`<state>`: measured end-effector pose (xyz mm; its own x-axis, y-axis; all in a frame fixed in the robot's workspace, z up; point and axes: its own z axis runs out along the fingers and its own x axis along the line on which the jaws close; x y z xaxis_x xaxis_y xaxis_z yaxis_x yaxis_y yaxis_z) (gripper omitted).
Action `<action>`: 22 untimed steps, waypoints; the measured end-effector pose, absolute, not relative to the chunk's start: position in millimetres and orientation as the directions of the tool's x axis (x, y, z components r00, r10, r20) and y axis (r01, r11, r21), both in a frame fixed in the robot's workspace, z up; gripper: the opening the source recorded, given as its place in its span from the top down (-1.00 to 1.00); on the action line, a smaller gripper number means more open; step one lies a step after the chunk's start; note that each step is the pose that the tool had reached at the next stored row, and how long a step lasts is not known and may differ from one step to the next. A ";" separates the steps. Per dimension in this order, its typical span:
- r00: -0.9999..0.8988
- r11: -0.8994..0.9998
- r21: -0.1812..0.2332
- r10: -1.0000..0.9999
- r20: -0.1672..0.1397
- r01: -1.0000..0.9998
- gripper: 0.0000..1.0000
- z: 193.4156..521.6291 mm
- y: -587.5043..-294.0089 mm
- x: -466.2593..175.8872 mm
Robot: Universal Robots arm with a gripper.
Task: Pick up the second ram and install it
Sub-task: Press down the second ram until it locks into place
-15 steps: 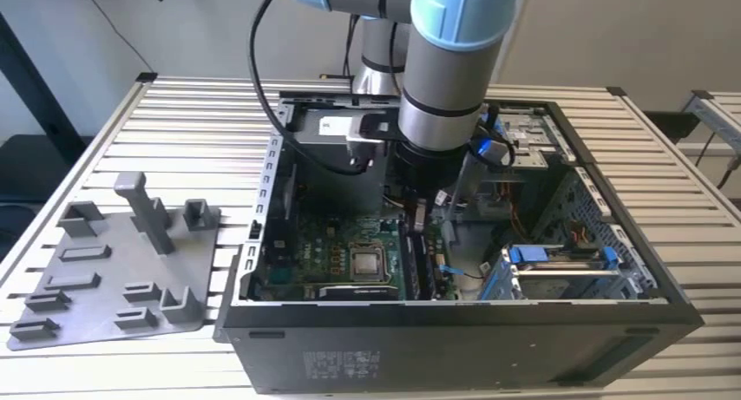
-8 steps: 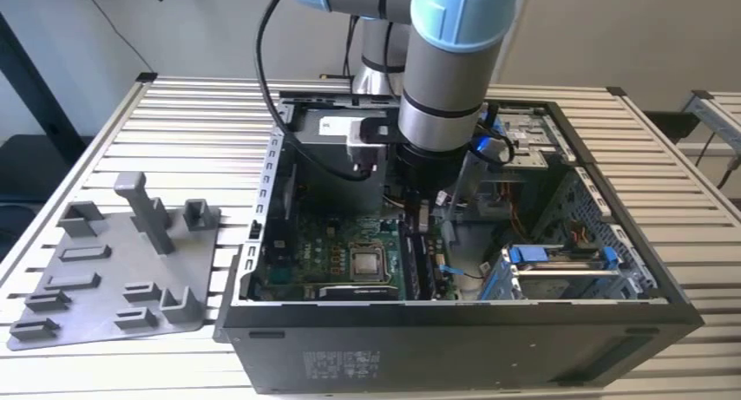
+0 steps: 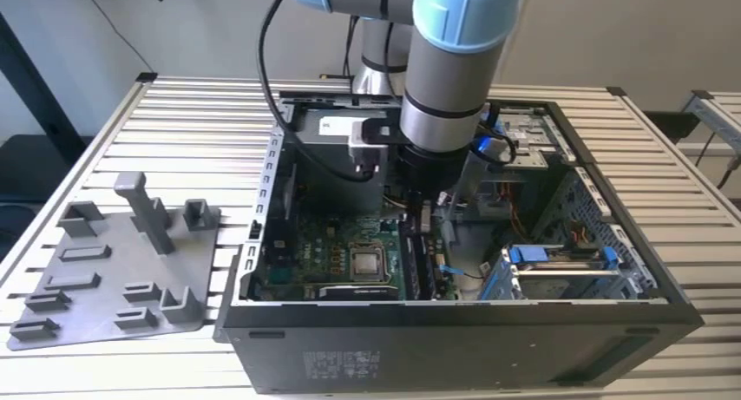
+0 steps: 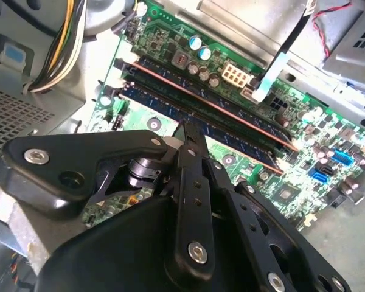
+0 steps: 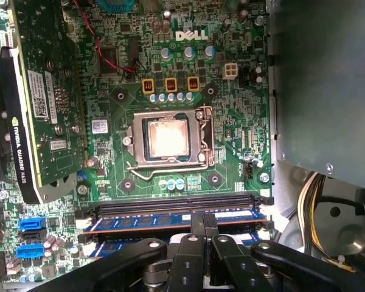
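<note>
The second ram (image 5: 146, 221) is a long dark stick with a copper edge, standing in a slot of the green motherboard (image 5: 231, 121) inside the open computer case (image 3: 463, 331). In the second wrist view the second ram (image 4: 231, 145) runs diagonally, parallel to another stick (image 4: 219, 104) in the slot beside it. My gripper (image 5: 204, 220) is shut, with its tips together on the top edge of the second ram, near its middle. The gripper (image 4: 188, 129) meets the stick there as well. In the exterior view the gripper (image 3: 424, 216) reaches down into the case above the ram slots (image 3: 419, 270).
The silver processor (image 5: 167, 139) sits beside an empty black slot (image 5: 170, 204). A graphics card (image 5: 42, 97) stands upright on the board. Yellow power cables (image 5: 307, 201) hang by the case wall. A grey holder tray (image 3: 116, 270) with upright posts lies on the slatted table at the exterior view's left.
</note>
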<state>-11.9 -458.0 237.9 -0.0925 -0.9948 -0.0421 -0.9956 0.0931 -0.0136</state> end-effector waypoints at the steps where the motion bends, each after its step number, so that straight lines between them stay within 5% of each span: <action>1: -0.092 0.093 -0.013 -0.995 -0.042 -0.996 0.79 237.9 -458.9 -10.5; 22: -0.093 0.093 -0.013 -0.995 -0.042 -0.996 0.79 225.8 -475.0 -10.5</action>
